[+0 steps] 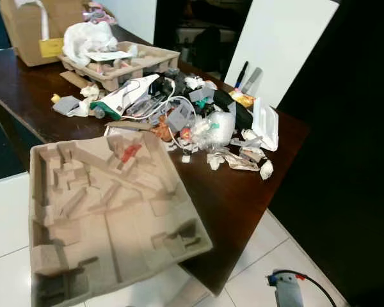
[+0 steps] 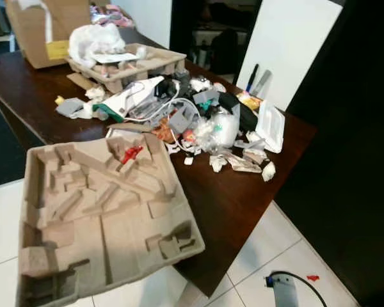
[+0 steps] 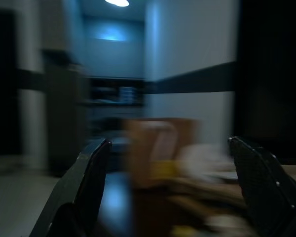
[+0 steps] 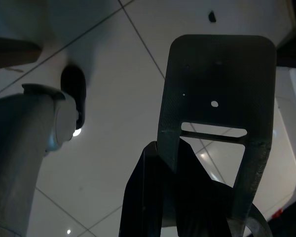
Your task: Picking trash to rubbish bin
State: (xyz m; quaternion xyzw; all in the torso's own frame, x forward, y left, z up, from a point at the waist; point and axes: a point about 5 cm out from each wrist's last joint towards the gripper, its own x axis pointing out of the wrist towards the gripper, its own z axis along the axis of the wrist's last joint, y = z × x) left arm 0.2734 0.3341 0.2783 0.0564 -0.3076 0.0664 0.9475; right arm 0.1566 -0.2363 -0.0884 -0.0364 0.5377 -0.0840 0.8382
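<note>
A pile of trash [image 1: 198, 118] covers the middle of a dark brown table [image 1: 230, 198]: crumpled paper, plastic wrap, cables, grey scraps and a white foam box [image 1: 265, 125]. A large pulp-cardboard tray [image 1: 109, 211] lies in the foreground and reaches out past the table's near edge, with a red scrap [image 1: 131, 151] on it. My left gripper [image 3: 168, 142] is open with nothing between its fingers, facing a blurred cardboard box. My right gripper [image 4: 187, 123] holds a dark grey slotted plate over the white floor tiles; part of that arm [image 1: 285, 294] shows low on the right.
A second pulp tray [image 1: 125, 64] with a white plastic bag [image 1: 86, 38] sits at the table's far end, beside a cardboard box [image 1: 32, 25]. A white board [image 1: 275, 45] leans behind the pile. White tiled floor [image 1: 294, 262] lies to the right of the table corner.
</note>
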